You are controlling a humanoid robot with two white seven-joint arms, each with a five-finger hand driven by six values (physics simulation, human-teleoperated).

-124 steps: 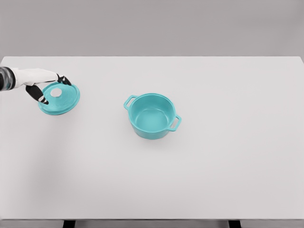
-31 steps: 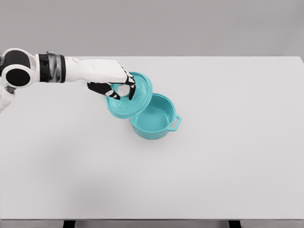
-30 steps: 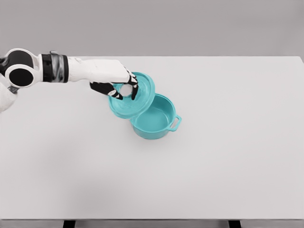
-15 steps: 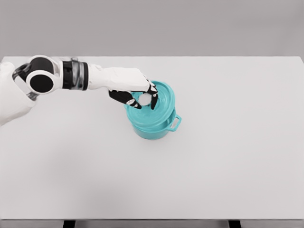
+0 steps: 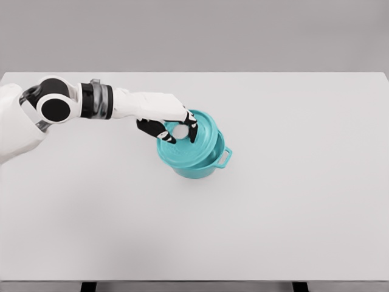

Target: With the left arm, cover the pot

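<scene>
— Which step is this, from where you stand?

— The placing itself. The left hand [image 5: 173,129] has its dark fingers [image 5: 193,134] clenched around the pale round knob [image 5: 180,129] of the teal lid [image 5: 189,139], and the lid sits over the teal pot [image 5: 203,164], near the middle of the white table [image 5: 304,201].

— Is it seated, then?

— I wouldn't say so. It looks tilted and offset toward the arm's side; the pot's wall shows below it at the front, and the right-side handle [image 5: 224,157] sticks out clear. I can't tell whether the lid's rim touches the pot's rim at any point.

— So what does the next move ask for?

— By my reckoning, levelling the lid, nudging it a little to the right until it centres on the opening, lowering it flat, and only then letting go of the knob.

— And the other arm?

— Nowhere I can see it.
</scene>
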